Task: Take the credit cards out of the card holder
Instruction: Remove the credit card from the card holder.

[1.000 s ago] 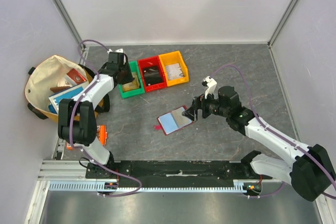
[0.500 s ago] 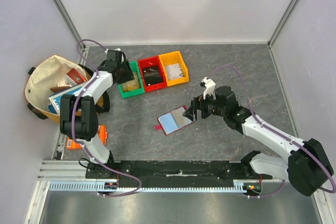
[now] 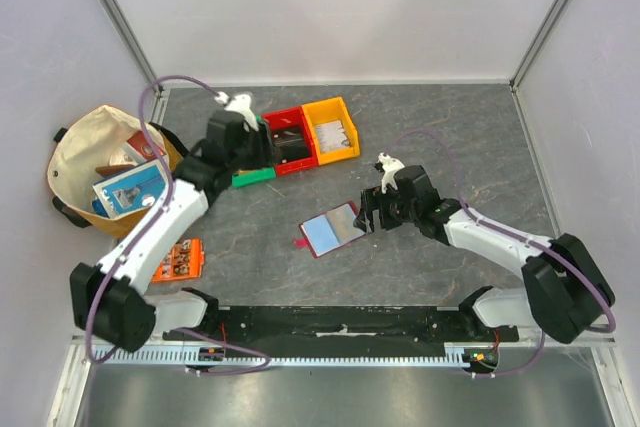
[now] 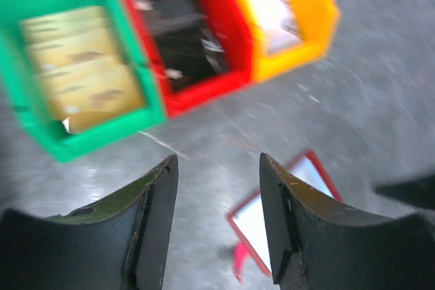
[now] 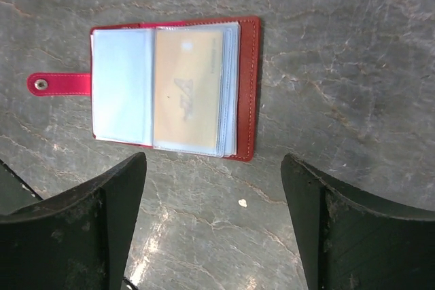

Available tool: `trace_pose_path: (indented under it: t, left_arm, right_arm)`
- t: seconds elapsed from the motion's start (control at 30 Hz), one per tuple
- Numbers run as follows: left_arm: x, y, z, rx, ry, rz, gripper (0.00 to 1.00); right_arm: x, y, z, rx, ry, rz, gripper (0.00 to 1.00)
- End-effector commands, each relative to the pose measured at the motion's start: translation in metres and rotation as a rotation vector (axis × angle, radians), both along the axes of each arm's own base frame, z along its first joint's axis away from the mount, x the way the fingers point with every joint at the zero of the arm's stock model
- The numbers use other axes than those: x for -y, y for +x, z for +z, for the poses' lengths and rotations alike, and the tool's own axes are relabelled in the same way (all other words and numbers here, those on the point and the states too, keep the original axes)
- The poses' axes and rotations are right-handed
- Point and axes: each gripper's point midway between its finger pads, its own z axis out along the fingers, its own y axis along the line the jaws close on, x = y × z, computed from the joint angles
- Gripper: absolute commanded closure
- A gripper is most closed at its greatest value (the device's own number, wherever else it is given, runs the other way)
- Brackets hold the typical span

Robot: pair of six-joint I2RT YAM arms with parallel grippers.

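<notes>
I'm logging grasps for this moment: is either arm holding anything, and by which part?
Nothing is held. The right gripper's jaws stand open over the card holder lying open on the table; the left gripper's jaws are open and empty.

Lab robot cell: white enclosure walls (image 3: 330, 17), aluminium rail (image 3: 330, 354).

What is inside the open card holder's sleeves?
The card holder lies open. A tan card with a faint logo sits in one side; the pale blue sleeve beside it shows no card. Sleeves stacked underneath are covered, so their contents cannot be seen.
</notes>
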Motion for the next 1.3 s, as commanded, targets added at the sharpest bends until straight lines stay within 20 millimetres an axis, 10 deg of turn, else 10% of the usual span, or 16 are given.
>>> trace_pose_path:
  t: [0.0, 0.23, 0.63, 0.97, 1.27]
  left_arm:
    - [0.071, -0.049, -0.003, 0.034, -0.110, -0.172, 0.44]
    - [0.131, -0.100, -0.056, -0.060, -0.223, -0.347, 0.53]
    - [0.130, -0.132, -0.153, -0.273, -0.189, -0.361, 0.69]
    - [0.131, -0.147, -0.179, -0.348, -0.209, -0.354, 0.73]
    - [0.132, -0.153, -0.186, -0.374, -0.227, -0.351, 0.75]
  right_arm:
    - [-0.015, 0.008, 0.003, -0.012, -0.005, -0.013, 0.15]
    - [-0.028, 0.006, -0.011, -0.034, -0.085, -0.029, 0.25]
    - [-0.043, 0.002, -0.037, -0.086, -0.155, -0.019, 0.41]
    - [-0.048, -0.005, -0.042, -0.109, -0.154, 0.004, 0.57]
    - [-0.068, -0.007, -0.002, -0.063, -0.060, 0.054, 0.59]
